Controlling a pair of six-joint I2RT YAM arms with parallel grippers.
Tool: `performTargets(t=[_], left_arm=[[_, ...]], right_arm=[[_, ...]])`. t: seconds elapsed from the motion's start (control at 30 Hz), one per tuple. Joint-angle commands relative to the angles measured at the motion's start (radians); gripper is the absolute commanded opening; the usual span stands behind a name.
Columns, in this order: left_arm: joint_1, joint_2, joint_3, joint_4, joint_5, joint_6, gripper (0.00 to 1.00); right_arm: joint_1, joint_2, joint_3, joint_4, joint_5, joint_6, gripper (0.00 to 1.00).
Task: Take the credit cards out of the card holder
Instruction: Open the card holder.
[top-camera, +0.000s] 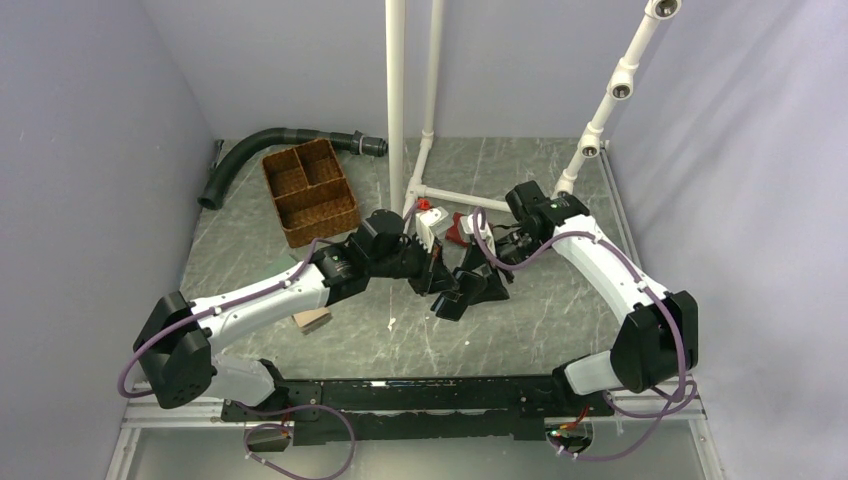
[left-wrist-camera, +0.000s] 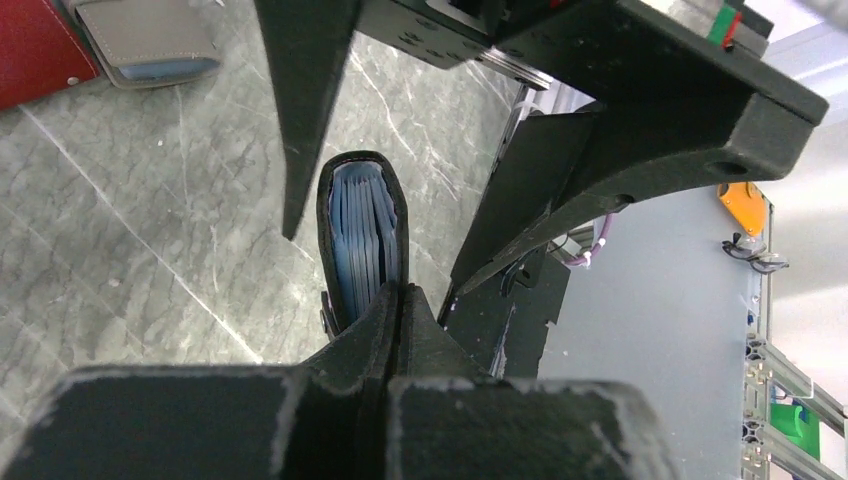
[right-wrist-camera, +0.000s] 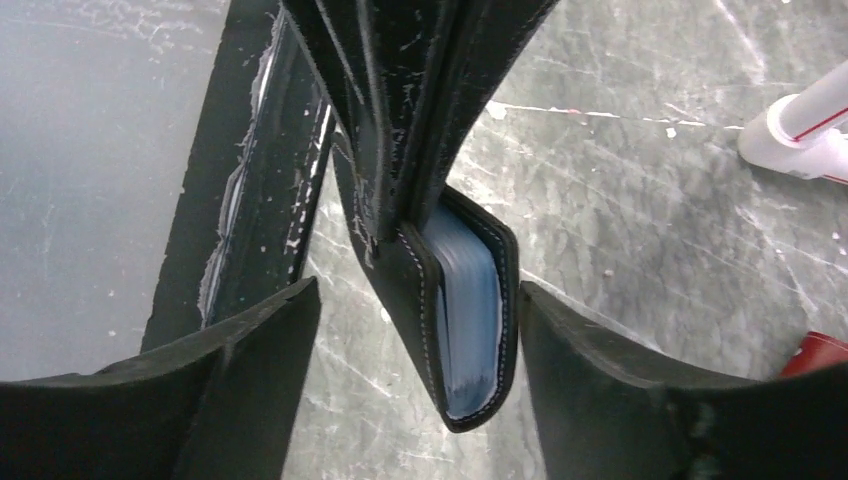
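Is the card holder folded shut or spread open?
Folded nearly shut: the card holder wraps its black covers closely round light blue leaves, pinched by the left pincer, with the right pincer open around it.

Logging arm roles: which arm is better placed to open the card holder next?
Likely right. The left gripper is shut on the card holder; the right gripper is open, straddling its free end.
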Motion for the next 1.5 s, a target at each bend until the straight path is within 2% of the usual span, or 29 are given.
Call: performTargets(t=[0.0, 0.13, 0.3, 0.37, 0.47, 0.57, 0.67, 0.77, 0.83, 0.97, 1.1, 1.2, 1.33, 1.4, 1.47], left_arm=[[-0.008, -0.037, 0.04, 0.078, 0.027, 0.017, 0.0], [-0.008, -0.05, 0.033, 0.082, 0.017, 0.015, 0.0], [-0.008, -0.07, 0.022, 0.08, -0.003, 0.001, 0.01], [-0.008, -0.088, 0.017, 0.087, -0.017, -0.024, 0.09], [-0.005, -0.126, 0.021, 0.042, -0.051, -0.059, 0.39], [0.0, -0.188, 0.015, -0.03, -0.082, -0.066, 0.77], [0.005, -0.277, -0.031, -0.07, -0.127, -0.054, 0.98], [0.008, -0.374, -0.11, -0.073, -0.161, -0.025, 0.99], [0.008, -0.428, -0.166, -0.05, -0.15, 0.001, 0.99], [0.01, -0.495, -0.232, -0.004, -0.117, 0.039, 1.0], [0.018, -0.485, -0.243, 0.021, -0.093, 0.007, 1.0], [0.049, -0.447, -0.261, 0.103, -0.077, -0.116, 0.99], [0.158, -0.394, -0.309, 0.208, -0.018, -0.379, 1.0], [0.188, -0.364, -0.337, 0.284, 0.004, -0.523, 0.99], [0.196, -0.332, -0.332, 0.285, 0.012, -0.591, 0.99]], right_arm=[[0.007, -0.025, 0.001, -0.075, -0.043, -0.114, 0.68], [0.015, -0.047, 0.008, -0.119, -0.018, -0.157, 0.44], [0.02, -0.069, 0.04, -0.158, 0.029, -0.183, 0.01], [0.02, -0.085, 0.047, -0.172, 0.031, -0.199, 0.0], [0.021, -0.128, 0.049, -0.17, 0.049, -0.216, 0.0], [0.02, -0.208, 0.019, -0.123, 0.097, -0.262, 0.0], [0.02, -0.285, -0.006, -0.097, 0.128, -0.381, 0.0], [0.02, -0.353, -0.028, -0.082, 0.11, -0.531, 0.0], [0.02, -0.415, -0.077, 0.015, 0.063, -0.577, 0.0], [0.028, -0.573, -0.251, 0.262, -0.035, -0.652, 0.0], [0.047, -0.73, -0.466, 0.592, -0.068, -0.617, 0.0], [0.063, -0.785, -0.553, 0.722, -0.066, -0.606, 0.0], [0.078, -0.798, -0.576, 0.73, -0.05, -0.632, 0.0], [0.084, -0.813, -0.6, 0.792, -0.037, -0.583, 0.0], [0.096, -0.83, -0.63, 0.872, -0.023, -0.534, 0.0]])
